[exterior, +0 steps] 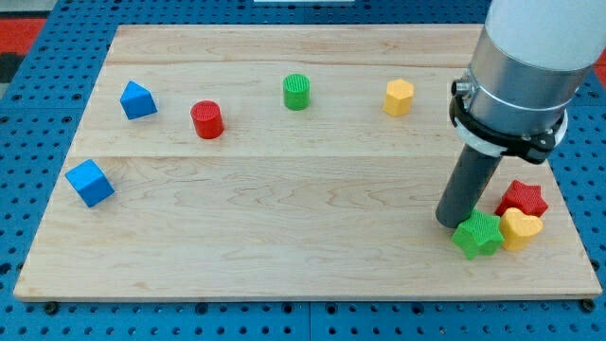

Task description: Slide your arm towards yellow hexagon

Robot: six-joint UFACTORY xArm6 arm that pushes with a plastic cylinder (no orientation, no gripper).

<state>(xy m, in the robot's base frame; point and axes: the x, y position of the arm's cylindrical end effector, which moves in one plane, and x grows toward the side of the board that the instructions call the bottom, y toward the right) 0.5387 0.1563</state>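
Note:
The yellow hexagon (pixel 399 97) sits near the top of the wooden board (pixel 284 246), right of centre. My tip (pixel 449 222) is at the lower right, well below the hexagon and a little to its right. The tip stands just left of the green star (pixel 477 234) and seems to touch it. A yellow heart (pixel 522 227) lies right of the green star, and a red star (pixel 524 198) lies just above the heart.
A green cylinder (pixel 296 92) stands near the top centre, a red cylinder (pixel 206 120) to its left. A blue block (pixel 138 99) lies at the upper left and a blue cube (pixel 90 183) at the left edge.

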